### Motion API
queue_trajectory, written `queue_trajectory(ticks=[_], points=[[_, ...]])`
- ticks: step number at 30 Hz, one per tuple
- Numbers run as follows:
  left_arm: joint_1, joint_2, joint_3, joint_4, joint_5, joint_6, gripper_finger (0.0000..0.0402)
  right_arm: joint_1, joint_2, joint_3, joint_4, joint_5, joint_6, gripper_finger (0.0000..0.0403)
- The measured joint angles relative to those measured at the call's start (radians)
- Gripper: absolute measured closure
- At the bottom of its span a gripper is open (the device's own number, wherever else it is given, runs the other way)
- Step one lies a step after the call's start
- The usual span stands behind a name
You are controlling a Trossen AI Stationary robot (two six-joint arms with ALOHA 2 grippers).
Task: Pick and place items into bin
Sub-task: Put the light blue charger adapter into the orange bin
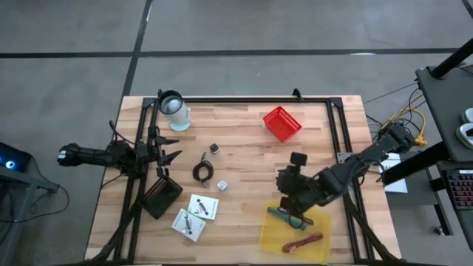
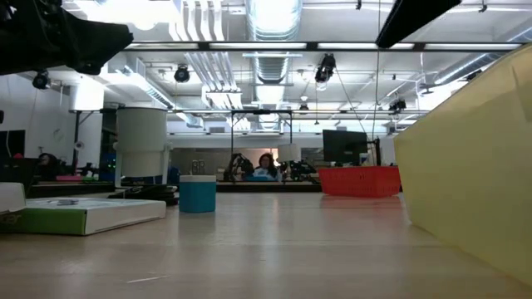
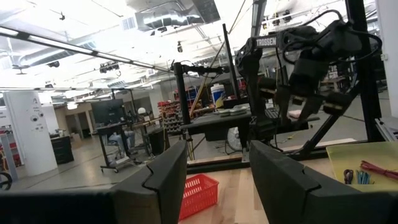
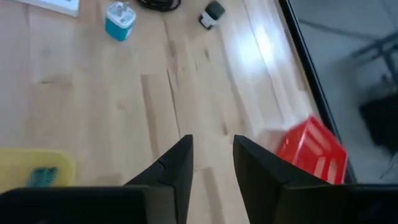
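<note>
The yellow bin [image 1: 275,238] lies at the near right and holds a maroon stick [image 1: 303,241] and a teal stick [image 1: 283,215]. My right gripper [image 4: 211,140] hangs open above the bare wood just beyond the bin's far edge [image 1: 284,177], with nothing between its fingers. On the table lie a black cable coil [image 1: 202,172], a small black piece [image 1: 214,148], a small teal-and-white piece [image 1: 221,185] and two white square cards [image 1: 203,206] [image 1: 188,224]. My left gripper [image 1: 174,155] waits open at the left edge.
A red basket [image 1: 281,123] stands at the far right of the table. A white cylinder with a black rim [image 1: 175,109] stands at the far left. A black flat thing [image 1: 160,196] lies near the cards. A black frame rail [image 1: 244,99] runs along the far edge.
</note>
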Motion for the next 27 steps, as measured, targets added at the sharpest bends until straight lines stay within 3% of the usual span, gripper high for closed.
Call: queue_trajectory(ticks=[4, 15, 19, 27], points=[[0.000, 0.000, 0.000, 0.000, 0.000, 0.000, 0.0242, -0.044, 0.000, -0.080, 0.198, -0.058, -0.194, 0.0311], [0.000, 0.000, 0.000, 0.000, 0.000, 0.000, 0.0242, -0.234, -0.004, -0.298, 0.820, -0.412, -0.563, 0.0302], [0.000, 0.000, 0.000, 0.000, 0.000, 0.000, 0.0242, -0.309, -0.004, -0.345, 1.018, -0.521, -0.584, 0.0289], [0.000, 0.000, 0.000, 0.000, 0.000, 0.000, 0.0242, -0.376, 0.011, -0.351, 1.103, -0.525, -0.523, 0.0253]])
